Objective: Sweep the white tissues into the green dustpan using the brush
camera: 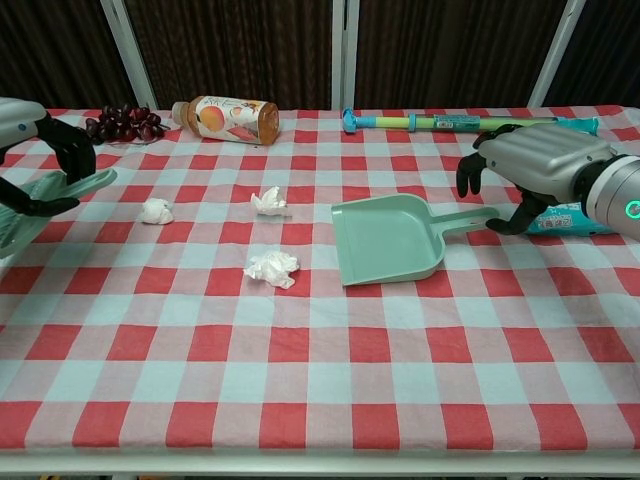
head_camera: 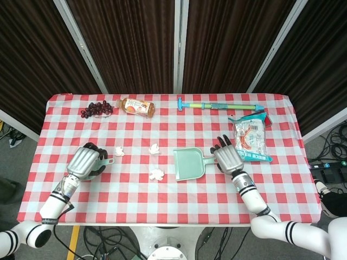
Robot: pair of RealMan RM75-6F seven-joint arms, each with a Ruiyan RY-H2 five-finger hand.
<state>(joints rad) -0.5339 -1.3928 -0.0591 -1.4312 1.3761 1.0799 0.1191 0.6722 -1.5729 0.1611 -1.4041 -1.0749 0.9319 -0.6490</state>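
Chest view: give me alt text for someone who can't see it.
The right hand hovers open over the handle of the green dustpan at table centre, while the left hand holds the brush at the far left. Three white tissues lie between them on the red-checked tablecloth.

Right hand (head_camera: pixel 227 158) over dustpan (head_camera: pixel 188 164) handle.
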